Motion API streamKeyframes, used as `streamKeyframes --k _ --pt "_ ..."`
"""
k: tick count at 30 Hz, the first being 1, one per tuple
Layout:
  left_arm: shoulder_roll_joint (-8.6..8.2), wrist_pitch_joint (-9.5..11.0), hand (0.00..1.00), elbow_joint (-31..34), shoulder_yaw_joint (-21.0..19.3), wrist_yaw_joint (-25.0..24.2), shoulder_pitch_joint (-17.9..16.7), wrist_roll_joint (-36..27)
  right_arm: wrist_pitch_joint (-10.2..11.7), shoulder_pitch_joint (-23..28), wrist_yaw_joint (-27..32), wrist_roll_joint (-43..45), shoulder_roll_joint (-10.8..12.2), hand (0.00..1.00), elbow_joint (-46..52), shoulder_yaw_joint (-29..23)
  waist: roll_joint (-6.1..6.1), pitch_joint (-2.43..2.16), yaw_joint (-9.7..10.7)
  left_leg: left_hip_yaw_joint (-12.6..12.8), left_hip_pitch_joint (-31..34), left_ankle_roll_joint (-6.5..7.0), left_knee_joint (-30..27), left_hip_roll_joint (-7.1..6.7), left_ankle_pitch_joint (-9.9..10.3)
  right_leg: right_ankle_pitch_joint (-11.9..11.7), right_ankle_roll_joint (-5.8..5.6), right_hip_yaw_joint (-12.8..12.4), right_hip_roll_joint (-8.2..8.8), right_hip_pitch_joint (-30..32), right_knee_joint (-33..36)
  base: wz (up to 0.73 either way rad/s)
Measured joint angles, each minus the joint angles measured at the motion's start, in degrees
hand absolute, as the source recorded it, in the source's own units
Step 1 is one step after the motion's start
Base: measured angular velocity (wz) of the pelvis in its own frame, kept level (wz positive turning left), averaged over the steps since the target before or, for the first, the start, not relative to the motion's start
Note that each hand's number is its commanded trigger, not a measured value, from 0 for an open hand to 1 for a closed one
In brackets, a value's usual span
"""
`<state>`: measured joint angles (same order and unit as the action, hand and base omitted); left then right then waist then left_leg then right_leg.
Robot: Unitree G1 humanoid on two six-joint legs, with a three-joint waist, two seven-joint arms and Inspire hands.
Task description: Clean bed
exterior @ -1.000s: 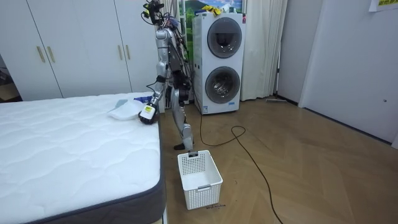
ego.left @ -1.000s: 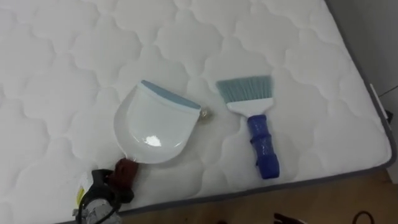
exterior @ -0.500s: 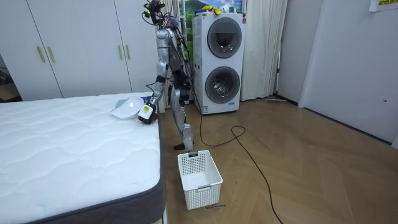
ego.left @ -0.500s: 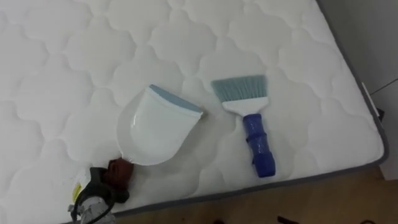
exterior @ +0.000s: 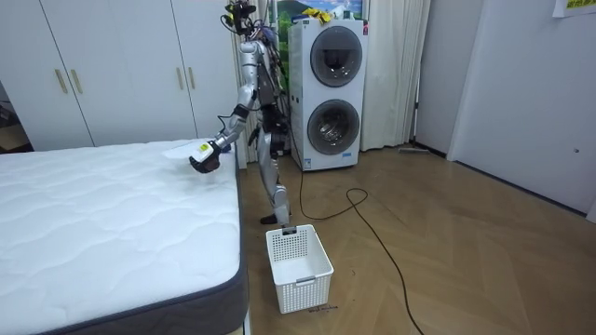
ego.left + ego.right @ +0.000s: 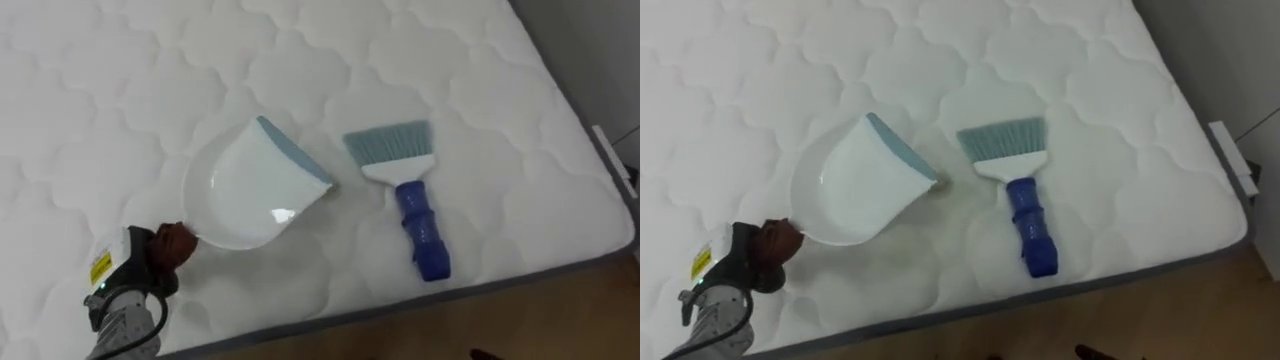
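Observation:
A white dustpan (image 6: 245, 190) with a blue-grey lip hangs tilted just over the quilted white mattress (image 6: 100, 90), lip raised toward the right. My left hand (image 6: 135, 275) is shut on its dark red handle at the lower left; in the room view the same hand (image 5: 205, 158) reaches out over the bed's corner. A brush (image 6: 412, 205) with teal bristles and a blue handle lies flat to the right of the pan, bristles pointing away from me. A small brownish speck (image 6: 940, 185) sits by the pan's lip.
The mattress edge (image 6: 560, 275) runs along the bottom and right, with wooden floor beyond. I stand at the bed's corner. A white basket (image 5: 298, 267) is on the floor beside me, stacked laundry machines (image 5: 331, 84) and wardrobes (image 5: 112, 65) by the wall.
My left hand has moved left and out over the bed, lifting and tipping the dustpan so its lip points up to the right. The brush has stayed where it lay.

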<state>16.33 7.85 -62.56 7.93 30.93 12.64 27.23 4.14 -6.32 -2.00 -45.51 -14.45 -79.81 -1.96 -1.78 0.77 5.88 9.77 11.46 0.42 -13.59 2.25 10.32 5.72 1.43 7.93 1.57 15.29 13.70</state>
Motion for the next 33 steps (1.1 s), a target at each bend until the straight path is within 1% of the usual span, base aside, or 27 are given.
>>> streamKeyframes --k 2,5,9,10,11,12,15,17,19,22,23,24,25,26,27,30,31,33 --pt "0.16 -0.01 1.00 0.34 -0.03 0.10 -0.20 1.79 0.02 -0.73 0.03 -0.61 -0.04 0.00 -0.02 -2.02 0.15 0.01 0.00 0.58 0.00 0.14 -0.08 -0.04 -0.10 -0.01 -0.05 -0.25 0.15 0.22 0.21 -0.08" --pt "0.47 0.05 1.00 1.26 -0.02 0.16 -0.94 2.62 0.13 -1.25 0.12 -1.83 -0.05 0.00 -0.02 -3.44 0.24 0.01 0.11 1.03 0.00 0.14 -0.10 -0.02 -0.10 -0.04 -0.07 -0.68 0.11 0.66 0.52 -0.10" --pt "0.62 0.17 1.00 1.10 0.15 0.18 -0.97 2.59 0.17 -2.05 0.78 -2.75 -0.05 0.00 0.04 -3.48 0.35 0.09 0.02 1.16 0.05 0.14 -0.08 -0.02 -0.10 0.16 0.01 -0.84 0.18 1.16 1.38 -0.02" --pt "0.79 0.55 1.00 1.05 0.14 0.31 -1.00 2.56 0.35 -2.39 1.40 -3.17 -0.05 0.00 0.51 -3.55 0.50 0.18 0.00 1.26 0.21 0.14 -0.11 -0.07 -0.10 0.40 0.03 -0.88 0.29 1.61 1.96 0.00" --pt "0.99 1.30 1.00 0.87 0.15 0.96 -1.19 2.59 0.80 -2.44 2.06 -3.55 -0.07 0.00 1.60 -3.76 0.56 0.20 0.04 1.24 0.69 0.14 -0.33 -0.12 -0.10 0.50 0.05 -0.94 0.35 2.18 2.38 0.00" --pt "1.21 1.63 1.00 0.73 0.15 1.98 -1.21 2.66 1.47 -2.66 2.63 -3.93 -0.26 0.00 2.50 -3.79 0.61 0.23 -0.01 1.24 1.49 0.14 -0.80 -0.14 -0.10 0.53 0.05 -1.02 0.42 3.08 2.93 0.00" --pt "1.56 1.67 1.00 -0.01 0.14 4.15 -1.19 2.89 1.71 -3.74 4.96 -5.05 -0.55 0.00 3.48 -3.78 0.80 0.36 -0.58 1.35 2.50 0.14 -1.47 -0.05 -0.09 0.53 0.10 -1.42 0.35 4.12 3.46 -0.04" --pt "1.87 1.75 1.00 -0.12 0.15 6.01 -1.05 2.89 2.34 -4.28 7.18 -5.82 -0.73 0.00 5.69 -3.73 0.99 0.48 -1.38 1.69 4.04 0.14 -2.30 0.03 -0.08 0.48 0.23 -1.66 0.37 5.72 4.10 0.00" --pt "2.24 1.88 1.00 -0.68 0.17 7.22 -1.02 2.89 2.40 -4.98 8.51 -6.06 -0.82 0.00 6.82 -3.62 1.07 0.57 -1.60 1.70 5.21 0.14 -3.16 0.12 -0.08 0.37 0.37 -1.65 0.40 6.69 4.46 0.00" --pt "2.46 1.88 1.00 -2.89 0.26 9.63 -0.31 4.48 2.77 -6.49 10.72 -3.71 -0.82 0.00 9.09 -2.76 1.24 0.75 -1.78 1.81 7.18 0.25 -3.85 0.00 -0.14 0.30 0.40 -2.09 0.54 8.93 5.22 -0.03" --pt "2.46 1.90 1.00 -4.01 0.31 10.23 -0.10 4.68 3.06 -7.35 11.42 -2.94 -0.82 0.00 9.62 -1.69 1.32 0.79 -1.91 1.89 7.82 0.29 -4.15 0.00 -0.17 0.27 0.44 -2.15 0.60 9.70 5.82 -0.05" --pt "2.46 1.91 1.00 -4.65 0.31 10.35 0.24 4.81 3.14 -7.76 11.79 -1.92 -0.80 0.00 9.87 -1.46 1.48 0.92 -1.69 1.95 8.07 0.29 -4.29 0.00 -0.17 0.24 0.48 -2.09 0.69 10.04 6.18 0.00" --pt "2.46 1.86 1.00 -5.79 0.42 11.04 0.86 4.88 3.16 -8.28 12.69 0.50 -0.65 0.00 11.02 -1.37 1.63 1.05 -1.68 1.95 8.84 0.30 -4.70 0.03 -0.18 0.24 0.51 -2.02 0.73 10.71 6.52 0.00" --pt "2.45 1.71 1.00 -6.41 0.45 11.63 1.47 4.86 3.35 -8.66 13.94 2.88 -0.61 0.00 12.76 -1.38 1.89 1.31 -1.69 1.94 9.57 0.30 -5.23 0.04 -0.17 0.26 0.54 -2.02 0.78 11.46 6.98 0.00" --pt "2.44 1.69 1.00 -6.88 0.61 12.67 1.92 4.82 3.44 -9.00 15.55 5.75 -0.61 0.00 14.76 -1.37 2.00 1.39 -1.71 1.91 10.43 0.30 -5.59 0.06 -0.17 0.20 0.60 -2.01 0.80 12.17 7.02 0.00" --pt "2.20 1.44 1.00 -9.05 1.38 14.32 3.29 4.84 4.01 -9.42 19.25 10.26 -0.41 0.00 19.10 -1.16 2.05 1.49 -2.09 1.77 11.41 0.31 -5.96 0.06 -0.18 0.09 0.68 -1.89 0.95 13.09 7.25 0.00" --pt "2.02 1.17 1.00 -9.95 1.51 15.02 3.65 4.69 4.19 -9.44 21.00 12.62 -0.28 0.00 21.24 -0.33 2.15 1.54 -2.13 1.82 11.55 0.31 -5.96 0.06 -0.18 0.11 0.69 -1.93 1.19 13.36 7.45 0.00" --pt "1.93 0.58 1.00 -10.58 3.29 16.30 3.98 3.70 4.91 -10.06 24.07 16.16 -0.30 0.00 24.11 1.46 2.38 1.73 -2.35 1.95 12.21 0.40 -5.96 0.06 -0.24 0.15 0.73 -1.95 1.29 14.11 7.74 0.00"
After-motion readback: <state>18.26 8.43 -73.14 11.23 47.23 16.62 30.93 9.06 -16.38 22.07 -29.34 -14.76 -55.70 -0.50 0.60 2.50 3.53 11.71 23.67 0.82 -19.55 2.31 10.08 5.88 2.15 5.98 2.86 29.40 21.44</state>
